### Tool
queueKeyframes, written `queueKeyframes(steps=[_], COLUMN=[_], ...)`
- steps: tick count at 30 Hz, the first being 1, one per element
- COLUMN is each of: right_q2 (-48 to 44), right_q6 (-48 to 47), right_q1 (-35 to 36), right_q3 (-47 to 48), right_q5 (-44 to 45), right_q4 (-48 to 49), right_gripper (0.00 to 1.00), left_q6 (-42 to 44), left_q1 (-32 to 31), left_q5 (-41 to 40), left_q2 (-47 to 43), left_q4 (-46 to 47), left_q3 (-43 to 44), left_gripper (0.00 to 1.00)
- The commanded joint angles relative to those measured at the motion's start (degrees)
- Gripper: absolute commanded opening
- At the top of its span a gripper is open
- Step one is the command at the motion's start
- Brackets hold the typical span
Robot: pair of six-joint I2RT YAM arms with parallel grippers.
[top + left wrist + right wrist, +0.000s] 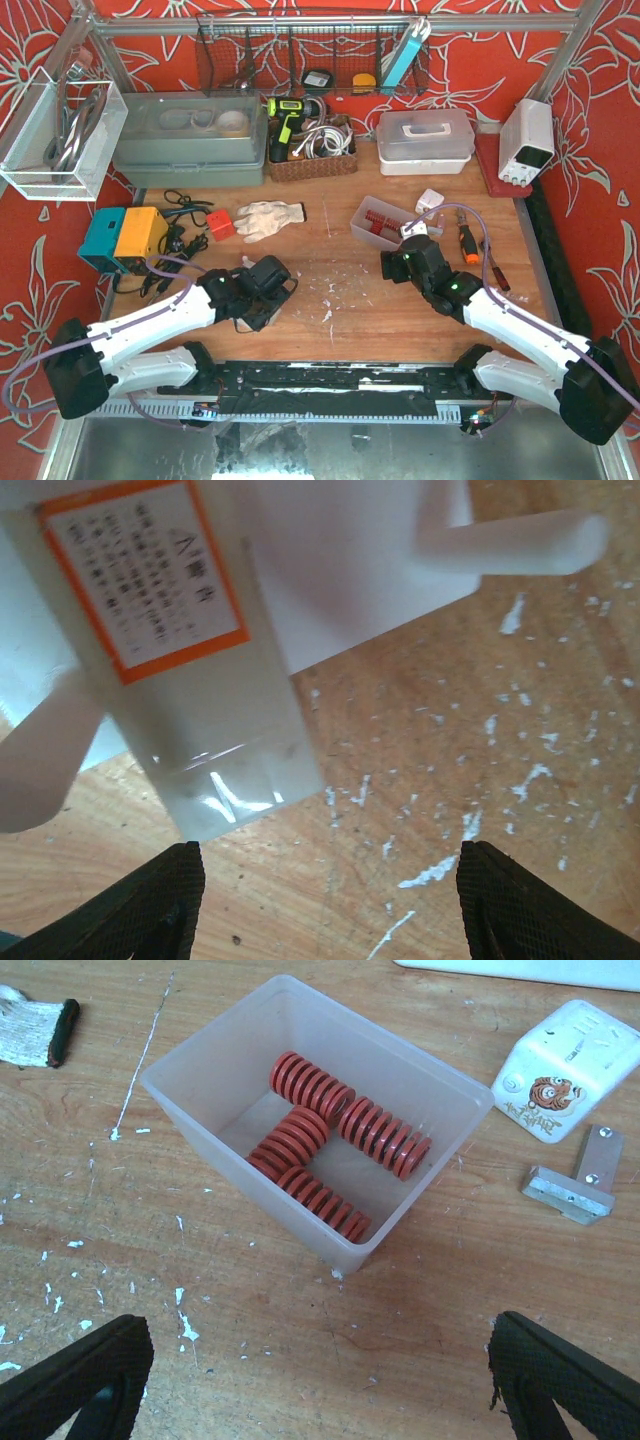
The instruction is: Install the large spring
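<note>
Four red springs [385,1138] are seen lying in a translucent tub [300,1222] set on the bench [300,1340], upper middle of the right wrist view. The right pincer [320,1385] is spread below the tub, pinching nothing. The left pincer [325,910] is likewise spread, empty, below a white labelled part [230,710] at upper left.

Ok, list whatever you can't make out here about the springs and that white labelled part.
- Label, left wrist view: print too blurred to read.
- White part, left wrist view: cut off by the top edge, overall shape unclear.
- Red springs in the clear bin, right wrist view: cannot tell which is the large one.
- Top view: springs too small to count.
</note>
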Motion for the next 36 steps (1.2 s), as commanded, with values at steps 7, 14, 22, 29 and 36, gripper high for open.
queueKeyframes(steps=[7, 14, 22, 29, 36], right_q2=[-0.5, 0.3, 1.7, 2.0, 1.4], right_q6=[-0.2, -0.8, -3.5, -3.4, -3.2], right_q1=[0.5, 1.0, 6.5, 7.0, 7.0], right_q3=[0.1, -0.1, 0.8, 1.4, 1.5], right_q5=[1.6, 0.7, 2.5, 4.2, 4.9], right_q4=[0.1, 1.0, 2.9, 1.6, 1.0], right_gripper=[0.93, 0.92, 0.94, 0.94, 0.94], left_q6=[-7.6, -10.2, -10.5, -9.7, -10.0], left_q1=[-2.5, -2.7, -2.7, -2.7, -2.7], left_q5=[-2.0, -1.7, -1.8, -2.0, -2.6], left_q2=[1.8, 2.4, 4.2, 6.3, 10.4], left_q4=[-2.9, -2.1, -2.6, -2.6, -2.5], left_q3=[-1.3, -2.4, -2.3, -1.6, -0.4], left_gripper=[0.71, 0.68, 0.7, 0.74, 0.72])
